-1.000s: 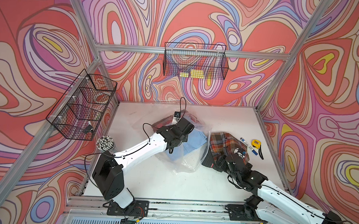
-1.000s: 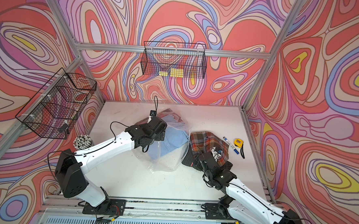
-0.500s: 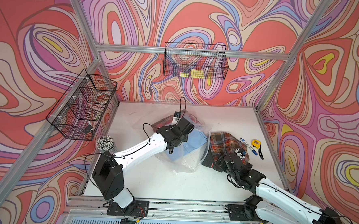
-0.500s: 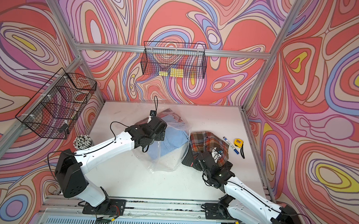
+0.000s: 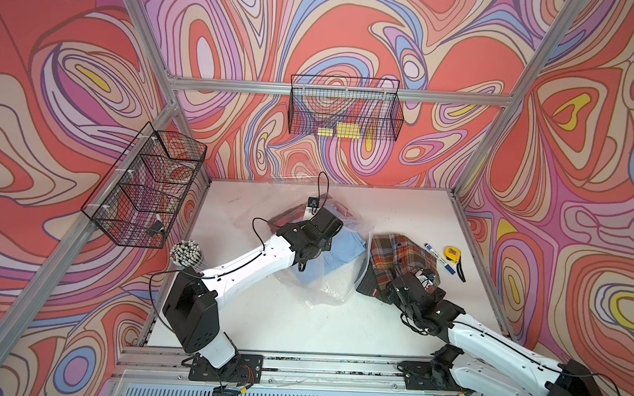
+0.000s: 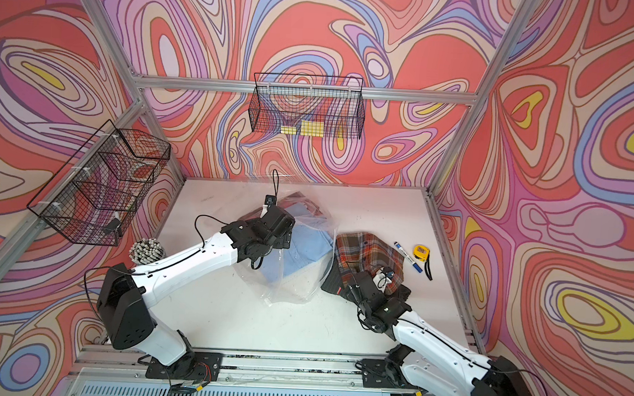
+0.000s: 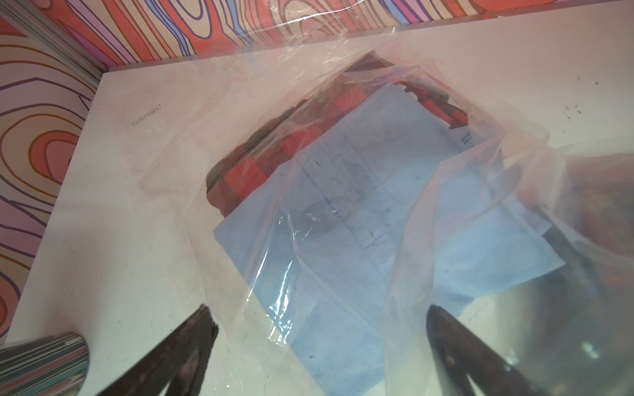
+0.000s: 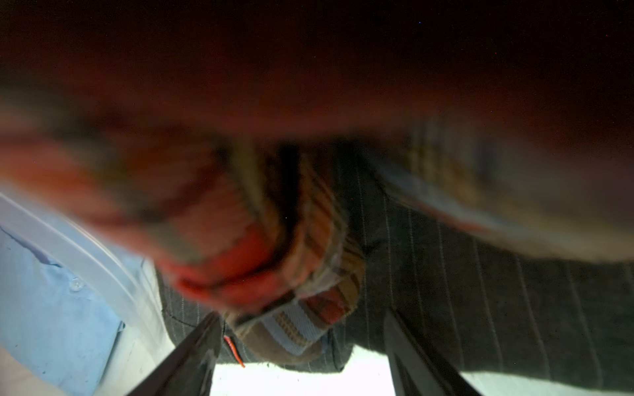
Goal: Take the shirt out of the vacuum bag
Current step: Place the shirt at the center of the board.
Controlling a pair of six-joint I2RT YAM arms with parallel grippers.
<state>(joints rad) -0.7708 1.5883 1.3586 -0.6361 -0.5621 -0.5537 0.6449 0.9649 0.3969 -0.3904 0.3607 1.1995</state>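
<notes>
The clear vacuum bag [image 5: 325, 292] [image 6: 292, 287] [image 7: 219, 113] lies crumpled mid-table. Inside it, a light blue shirt [image 5: 342, 248] [image 6: 305, 246] [image 7: 343, 205] [image 8: 51, 301] rests on a red-check garment [image 7: 250, 178]. My left gripper [image 5: 319, 225] [image 6: 275, 223] [image 7: 322, 329] hovers open above the bag, fingers wide and empty. Right of the bag, an orange plaid shirt [image 5: 398, 251] [image 6: 368, 250] [image 8: 308, 247] sits on a dark pinstriped garment [image 5: 368, 283] [image 6: 335, 282] [image 8: 480, 291]. My right gripper [image 5: 396, 281] [image 6: 359, 279] [image 8: 302, 343] is at its near edge, jaws apart around a plaid fold.
A blue marker [image 5: 439, 258] and a yellow tape measure [image 5: 452, 253] lie at the right edge of the table. A cup of pens [image 5: 186, 253] stands at the left edge. Wire baskets hang on the back wall [image 5: 344, 111] and on the left wall [image 5: 144, 190].
The right arm has shifted slightly at the plaid shirt. The left arm and the bag have not moved.
</notes>
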